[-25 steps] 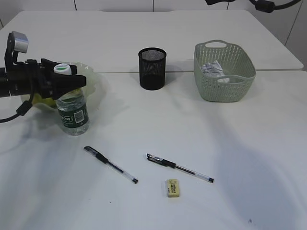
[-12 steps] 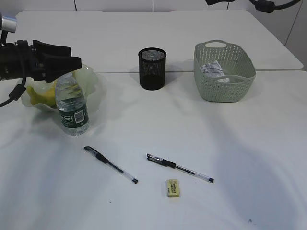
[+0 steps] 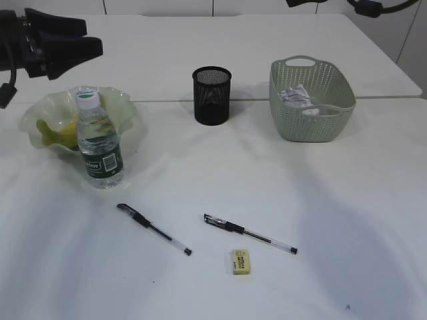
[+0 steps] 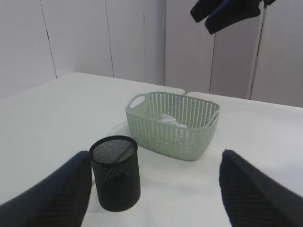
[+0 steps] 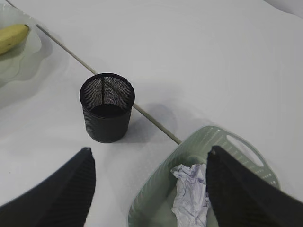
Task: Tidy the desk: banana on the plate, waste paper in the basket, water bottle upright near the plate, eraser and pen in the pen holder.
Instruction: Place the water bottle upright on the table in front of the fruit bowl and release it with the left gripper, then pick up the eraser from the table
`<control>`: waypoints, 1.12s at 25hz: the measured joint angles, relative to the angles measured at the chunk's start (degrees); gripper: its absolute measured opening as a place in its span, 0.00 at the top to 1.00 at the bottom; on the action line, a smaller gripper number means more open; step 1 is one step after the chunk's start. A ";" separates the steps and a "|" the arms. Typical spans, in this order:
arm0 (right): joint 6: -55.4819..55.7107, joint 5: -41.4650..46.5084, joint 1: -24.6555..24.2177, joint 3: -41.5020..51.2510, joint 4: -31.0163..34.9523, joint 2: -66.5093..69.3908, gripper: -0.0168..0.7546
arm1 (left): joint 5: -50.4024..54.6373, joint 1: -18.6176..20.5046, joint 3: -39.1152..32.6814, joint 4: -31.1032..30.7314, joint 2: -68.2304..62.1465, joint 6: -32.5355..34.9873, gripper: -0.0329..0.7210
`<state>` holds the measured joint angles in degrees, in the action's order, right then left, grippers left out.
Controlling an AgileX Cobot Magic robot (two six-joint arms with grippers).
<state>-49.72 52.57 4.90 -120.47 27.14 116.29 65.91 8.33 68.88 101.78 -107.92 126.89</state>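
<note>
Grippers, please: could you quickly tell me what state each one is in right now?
Left gripper: open, holding nothing, raised above the table.
Right gripper: open, holding nothing, hanging above the basket and pen holder.

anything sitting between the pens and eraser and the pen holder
Nothing visible does. The two pens and the eraser lie on bare table in front of the pen holder. The water bottle stands off to the left and the basket to the right, both clear of the path.
</note>
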 joint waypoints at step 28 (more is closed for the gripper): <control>10.67 5.50 0.00 0.00 3.38 0.00 0.28 | 1.06 0.09 1.02 -0.53 12.53 -9.83 0.30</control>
<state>-39.06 58.07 4.90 -120.47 30.52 116.29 66.97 8.42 69.90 101.25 -95.39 117.07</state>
